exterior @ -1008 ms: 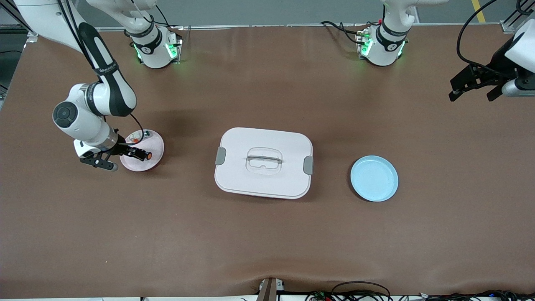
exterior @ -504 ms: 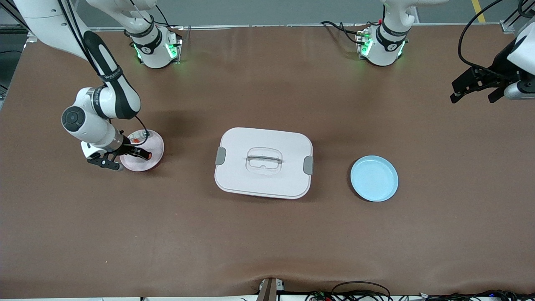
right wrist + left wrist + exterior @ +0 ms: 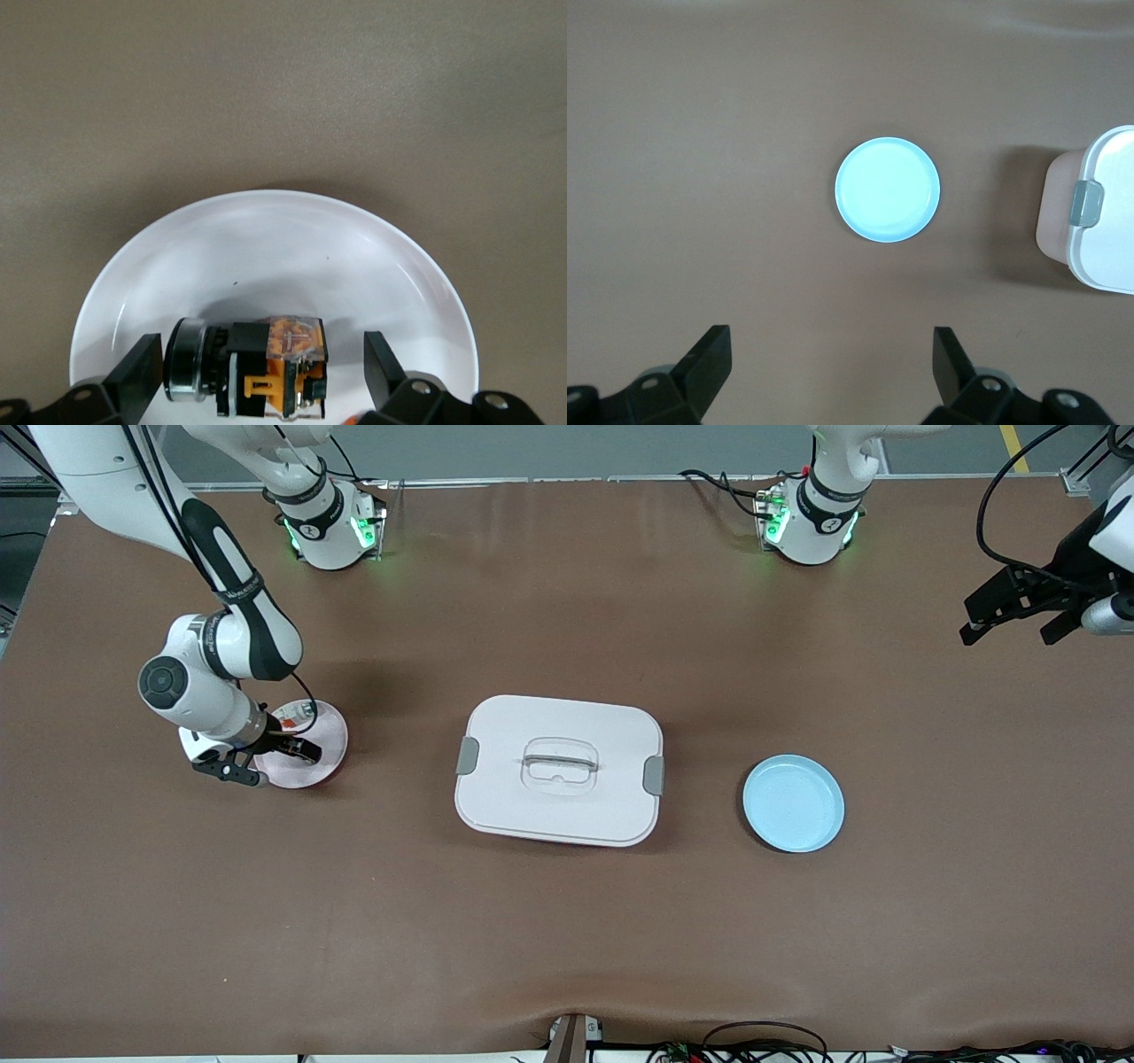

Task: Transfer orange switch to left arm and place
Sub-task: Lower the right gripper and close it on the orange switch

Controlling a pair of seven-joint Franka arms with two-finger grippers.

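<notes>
**Right gripper low over the pink plate, switch between its open fingers**

We note the tiny black cylindrical orange switch (image 3: 252, 367) lying on its side on the round pink plate (image 3: 323, 726), which sits toward the right arm's end of the table. In the right wrist view the switch lies in the gap between the two black fingers (image 3: 142, 376) of the right gripper (image 3: 261, 760); the fingers stand spread wider than the switch and we see no contact. In the front view the gripper body partly hides the switch.

The right arm (image 3: 217, 664) reaches down from its base, with its wrist bent low over the plate's edge.

The large white rounded-rectangular box (image 3: 559, 769), lid on and grey latches at both sides, sits mid-table, well apart from the pink plate. A round light-blue plate (image 3: 793, 803) lies beside the box toward the left arm's end, with nothing on it.

The left gripper (image 3: 1019, 613) waits high over the left arm's end of the table, its fingers (image 3: 704, 363) spread wide and holding nothing.
</notes>
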